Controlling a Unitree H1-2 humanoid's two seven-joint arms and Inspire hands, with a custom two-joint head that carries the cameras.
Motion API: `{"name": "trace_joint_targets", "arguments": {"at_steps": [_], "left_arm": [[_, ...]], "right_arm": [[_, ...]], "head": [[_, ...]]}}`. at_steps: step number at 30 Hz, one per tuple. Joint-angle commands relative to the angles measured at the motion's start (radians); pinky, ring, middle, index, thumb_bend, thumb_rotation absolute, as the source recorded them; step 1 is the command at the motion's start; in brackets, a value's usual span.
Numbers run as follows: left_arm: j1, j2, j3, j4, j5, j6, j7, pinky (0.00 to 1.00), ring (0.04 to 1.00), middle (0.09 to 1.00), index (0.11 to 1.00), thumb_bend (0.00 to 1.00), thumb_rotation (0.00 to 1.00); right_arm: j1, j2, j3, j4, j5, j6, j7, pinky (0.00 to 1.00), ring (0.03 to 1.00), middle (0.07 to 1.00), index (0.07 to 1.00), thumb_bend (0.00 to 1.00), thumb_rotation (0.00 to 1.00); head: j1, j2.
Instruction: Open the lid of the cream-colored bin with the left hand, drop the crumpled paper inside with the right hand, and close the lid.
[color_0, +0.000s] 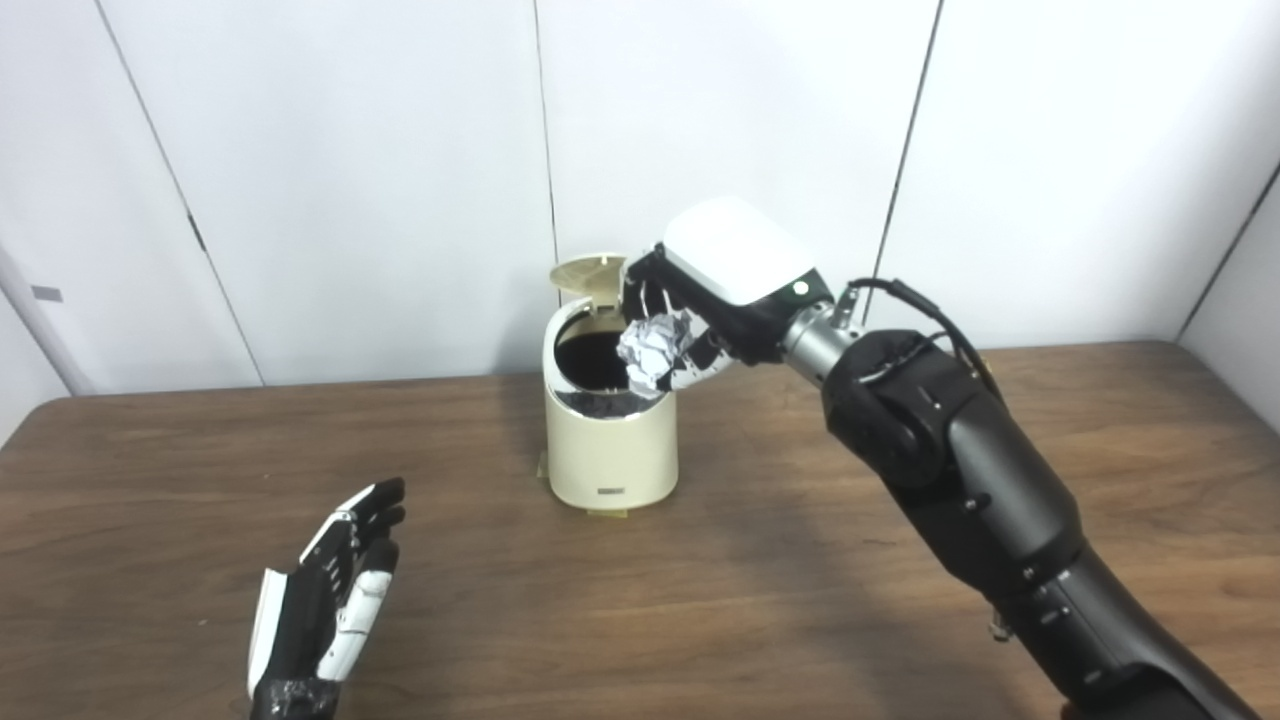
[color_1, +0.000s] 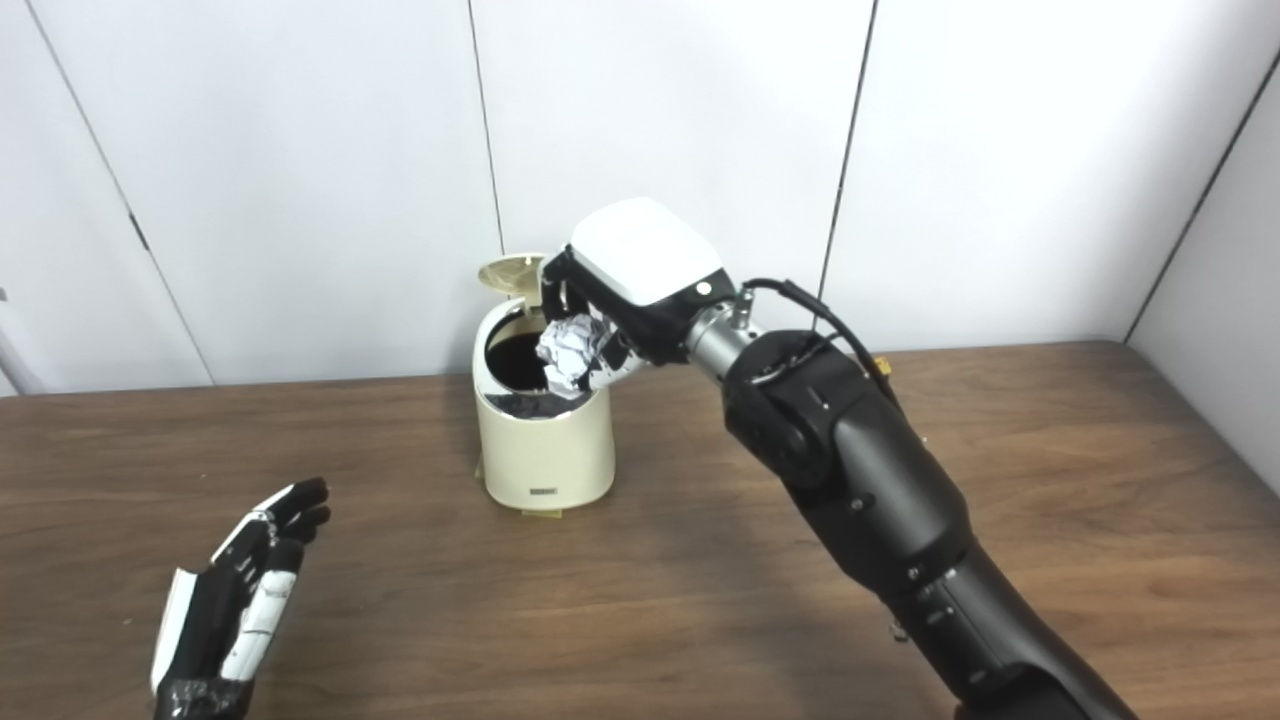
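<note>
The cream-colored bin stands at the back middle of the wooden table, its lid tipped up and back so the dark inside shows. My right hand hovers over the bin's right rim, shut on the white crumpled paper, which hangs just above the opening. My left hand rests low at the front left, well away from the bin, part open with its fingers bent and holding nothing.
The brown table runs to a white panelled wall close behind the bin. My right forearm crosses the table's right half from the bottom corner.
</note>
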Motion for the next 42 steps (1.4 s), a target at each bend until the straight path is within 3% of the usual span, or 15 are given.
{"name": "trace_joint_targets", "arguments": {"at_steps": [1, 8, 12, 15, 22, 29, 42], "left_arm": [[-0.006, -0.024, -0.018, -0.005, 0.022, -0.032, 0.013, 0.85, 0.822, 0.839, 0.848, 0.70, 0.85], [-0.005, -0.028, -0.021, -0.008, 0.024, -0.030, 0.014, 0.83, 0.821, 0.834, 0.846, 0.70, 0.84], [-0.002, -0.031, -0.022, -0.011, 0.029, -0.027, 0.016, 0.83, 0.819, 0.835, 0.847, 0.71, 0.85], [0.000, -0.035, -0.021, -0.016, 0.028, -0.020, 0.016, 0.83, 0.821, 0.836, 0.844, 0.71, 0.85], [-0.002, -0.043, -0.019, -0.009, 0.026, -0.028, 0.019, 0.84, 0.826, 0.830, 0.842, 0.71, 0.83], [-0.003, -0.045, -0.020, 0.004, 0.022, -0.045, 0.019, 0.83, 0.812, 0.828, 0.846, 0.71, 0.82], [0.002, -0.050, -0.024, -0.007, 0.033, -0.042, 0.021, 0.82, 0.805, 0.826, 0.843, 0.72, 0.84]], "right_arm": [[-0.067, 0.002, -0.001, 0.007, -0.026, -0.027, -0.055, 0.54, 0.493, 0.494, 0.468, 0.53, 0.00], [-0.072, 0.014, 0.031, 0.096, -0.101, -0.080, -0.196, 0.52, 0.487, 0.493, 0.468, 0.53, 0.00], [-0.072, 0.021, 0.046, 0.130, -0.133, -0.091, -0.259, 0.46, 0.433, 0.463, 0.487, 0.53, 0.00], [-0.072, 0.029, 0.050, 0.170, -0.152, -0.111, -0.352, 0.44, 0.414, 0.460, 0.487, 0.53, 0.00], [-0.081, 0.043, 0.075, 0.248, -0.225, -0.105, -0.524, 0.52, 0.419, 0.465, 0.486, 0.53, 0.00], [-0.082, 0.052, 0.093, 0.283, -0.260, -0.087, -0.582, 0.57, 0.426, 0.456, 0.491, 0.53, 0.00], [-0.087, 0.049, 0.132, 0.369, -0.318, -0.096, -0.729, 0.53, 0.406, 0.457, 0.491, 0.53, 0.00]], "head": [[0.001, 0.001], [0.005, 0.000], [0.007, -0.001], [0.010, -0.002], [0.014, -0.003], [0.015, -0.005], [0.022, 0.001]]}}
